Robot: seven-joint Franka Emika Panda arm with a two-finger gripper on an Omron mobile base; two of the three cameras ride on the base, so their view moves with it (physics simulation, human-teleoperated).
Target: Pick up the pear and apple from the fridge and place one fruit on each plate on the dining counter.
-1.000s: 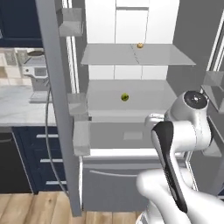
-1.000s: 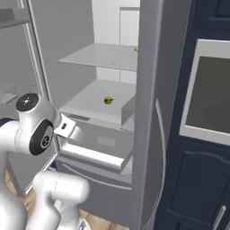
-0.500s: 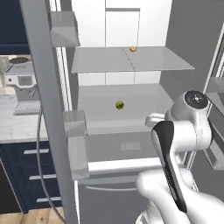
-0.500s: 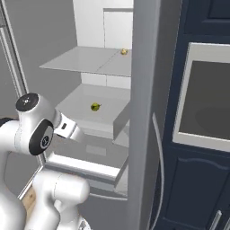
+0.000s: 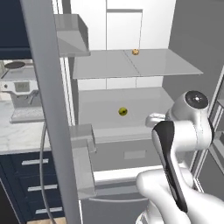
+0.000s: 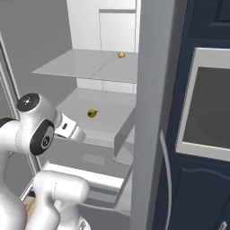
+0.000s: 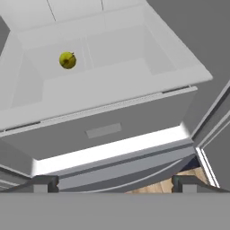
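While the fridge point(image 5: 131, 26) stands with both doors open in the left base view, the pear point(image 5: 123, 111) sits alone on the lower grey shelf point(image 5: 131, 105), towards the middle. A small tan lump point(image 5: 135, 52) lies near the back of the upper shelf point(image 5: 144, 65). To the left, past the door, a coffee machine point(image 5: 22, 94) stands on a marble counter point(image 5: 22, 135). The white arm point(image 5: 183, 131) rises at the lower right, in front of the drawer point(image 5: 127, 155).

From the right base view, the pear point(image 6: 92, 112) rests on the same lower shelf point(image 6: 108, 112), well apart from the tan lump point(image 6: 121, 55) above it (which is on the upper shelf). The arm point(image 6: 38, 130) is at the lower left, and a navy cabinet point(image 6: 202, 90) flanks the fridge point(image 6: 152, 112) on the right.

Looking through the hand view, the pear point(image 7: 67, 59) lies at the upper left on the shelf point(image 7: 112, 58), behind the drawer front point(image 7: 108, 126). The gripper point(image 7: 112, 185) is spread wide and empty, its dark fingertips point(image 7: 42, 183) far apart at the bottom, well short of the pear.
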